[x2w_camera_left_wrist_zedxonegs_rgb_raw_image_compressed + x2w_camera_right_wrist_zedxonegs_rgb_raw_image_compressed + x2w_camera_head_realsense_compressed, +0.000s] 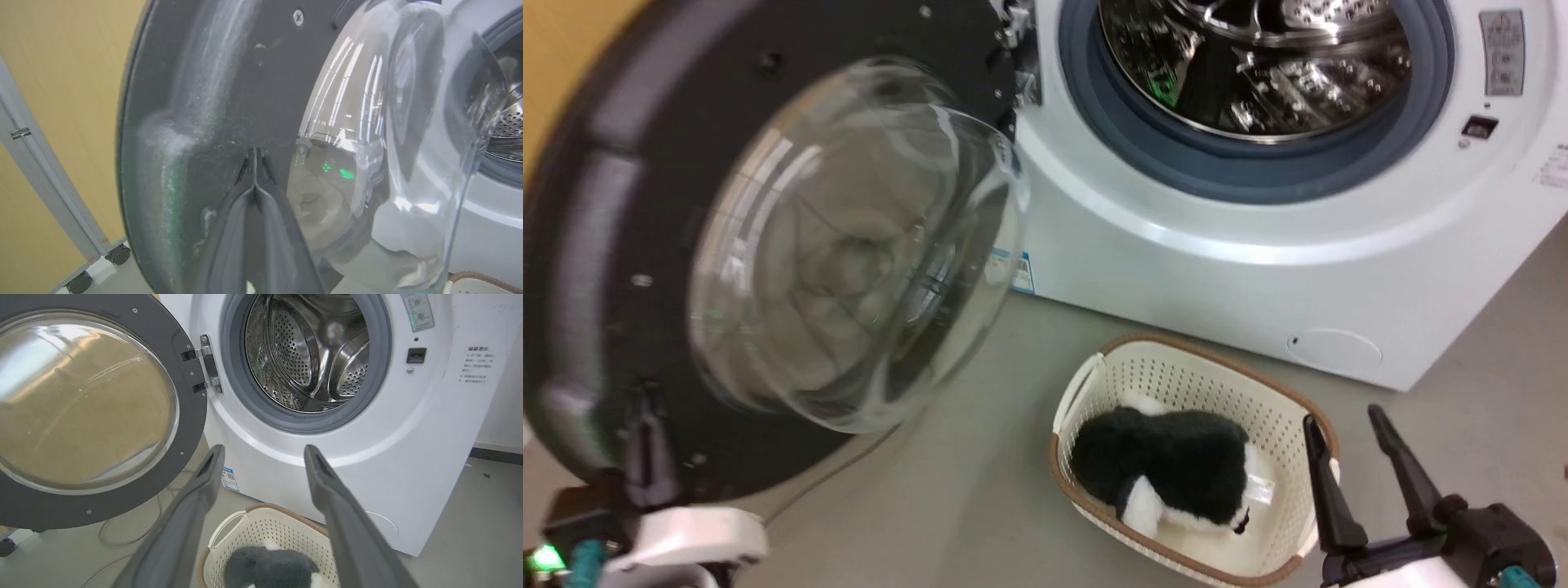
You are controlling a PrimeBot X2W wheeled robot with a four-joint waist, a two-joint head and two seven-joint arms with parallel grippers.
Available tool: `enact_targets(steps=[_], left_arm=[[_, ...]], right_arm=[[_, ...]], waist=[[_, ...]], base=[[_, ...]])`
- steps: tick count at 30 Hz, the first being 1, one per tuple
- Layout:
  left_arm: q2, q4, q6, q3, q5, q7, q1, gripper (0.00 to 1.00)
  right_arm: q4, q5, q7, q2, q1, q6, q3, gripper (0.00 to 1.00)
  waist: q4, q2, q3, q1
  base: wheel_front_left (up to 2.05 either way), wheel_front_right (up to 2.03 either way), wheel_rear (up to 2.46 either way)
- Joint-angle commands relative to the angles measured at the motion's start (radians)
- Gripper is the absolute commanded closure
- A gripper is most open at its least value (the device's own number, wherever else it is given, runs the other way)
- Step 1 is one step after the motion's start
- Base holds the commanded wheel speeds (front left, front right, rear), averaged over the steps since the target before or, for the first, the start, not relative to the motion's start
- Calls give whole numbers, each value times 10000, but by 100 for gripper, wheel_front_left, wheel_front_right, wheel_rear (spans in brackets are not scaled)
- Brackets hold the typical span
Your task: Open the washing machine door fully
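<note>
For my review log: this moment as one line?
door: wide open | left gripper: shut, at inner rim | right gripper: open, near basket

The head camera looks down on the washing machine door (849, 245) and basket (1176, 367), the left wrist camera sits nearly against that door, and the right wrist camera faces door and drum (310, 355) from farther back.

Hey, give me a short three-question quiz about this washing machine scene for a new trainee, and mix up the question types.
1. True or false: the washing machine door stands swung open, leaving the steel drum exposed.
2. What lies in the basket? A) a towel B) a black-and-white plush toy C) a bottle
3. Fill in: the right gripper is ___ (open or shut).
Key: 1 true; 2 B; 3 open.
</note>
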Motion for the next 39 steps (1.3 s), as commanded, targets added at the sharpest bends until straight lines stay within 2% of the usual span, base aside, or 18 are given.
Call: enact_targets(steps=[1,9,28,33,39], left_arm=[[17,230,-47,337,-68,18,-267,100],[236,1459,-471,1716,-98,18,-1287,100],[663,3842,-1200,3430,66,18,-3102,100],[547,3684,-1419,3562,331,18,-2863,100],[22,2777,-1523,3540,748,18,-2101,100]], right_arm=[[-21,-89,-44,22,-192,6,-38,0],[1,-259,-44,22,-447,6,-28,0],[231,-320,-44,22,-723,6,60,0],[334,-212,-44,22,-678,6,142,0],[315,35,-44,22,-523,6,156,0]], waist=[[-127,-1,182,-1],[-430,-1,526,-1],[-882,-1,699,-1],[-993,-1,450,-1],[-1181,-1,-108,-1]], base=[[0,0,0],[0,0,0],[0,0,0],[0,0,0],[0,0,0]])
